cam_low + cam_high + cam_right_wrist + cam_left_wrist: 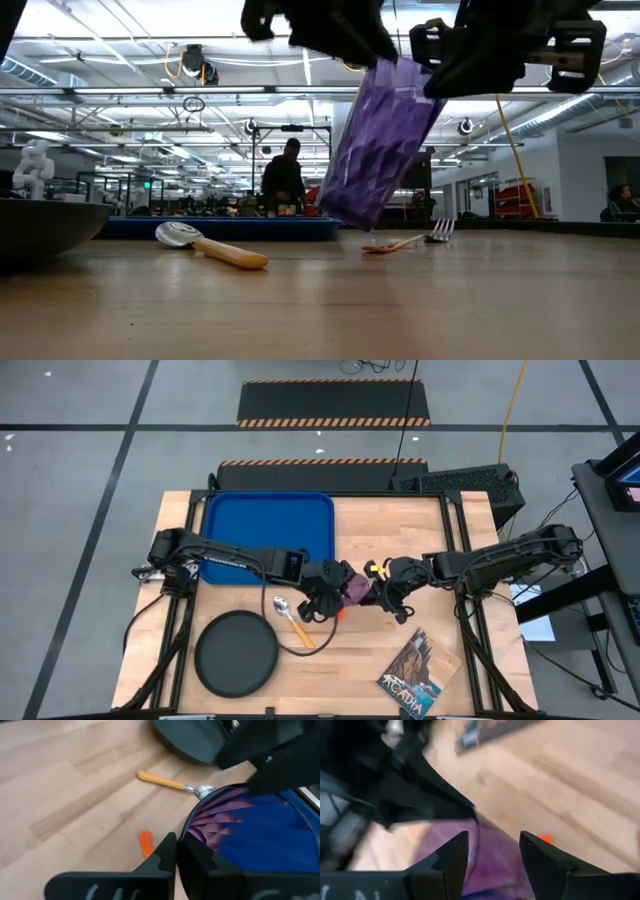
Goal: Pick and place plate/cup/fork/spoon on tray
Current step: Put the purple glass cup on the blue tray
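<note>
The purple cup (356, 592) hangs tilted in the air between my two grippers, above the table's middle (385, 140). My right gripper (385, 592) is shut on it. My left gripper (328, 588) is open, and the cup's purple wall (495, 865) shows between its fingers. The spoon (293, 618) and the orange-handled fork (340, 613) lie flat on the wood below. The black plate (236, 650) sits at the near left. The blue tray (268, 525) sits at the far left. My right gripper holds the cup's rim (189, 831), one finger inside the cup and one outside. It comes slanting down from the table's right. The cup is lifted clear of the table and tilted. Of my left gripper, I cannot tell whether its fingers (451, 857) touch the cup.
A book (418, 675) lies at the near right of the table. The fork (405, 242) lies roughly under the lifted cup, and the spoon to the left of it. People show in the room beyond the table (283, 175).
</note>
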